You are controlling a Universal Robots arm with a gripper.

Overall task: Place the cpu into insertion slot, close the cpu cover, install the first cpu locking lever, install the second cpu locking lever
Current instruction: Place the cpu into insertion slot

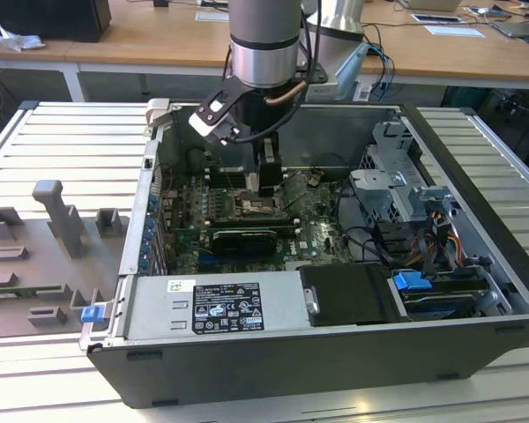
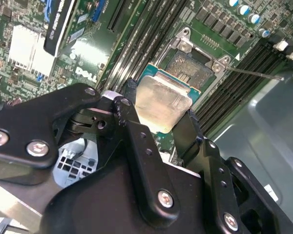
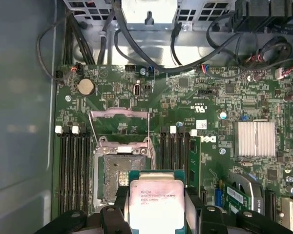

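Grey ribbed bench (image 1: 35, 141) carries an open computer case (image 1: 335, 361). Inside it, the fingers (image 2: 136, 141) are closed on two sides of the cpu (image 2: 161, 105). They hold it over one edge of the insertion slot (image 2: 188, 70), not yet in it. The cpu cover (image 3: 119, 113) is flipped open. To do this well, the chip should probably stay flat, line up with the slot's edges and go down slowly, with no hard push.
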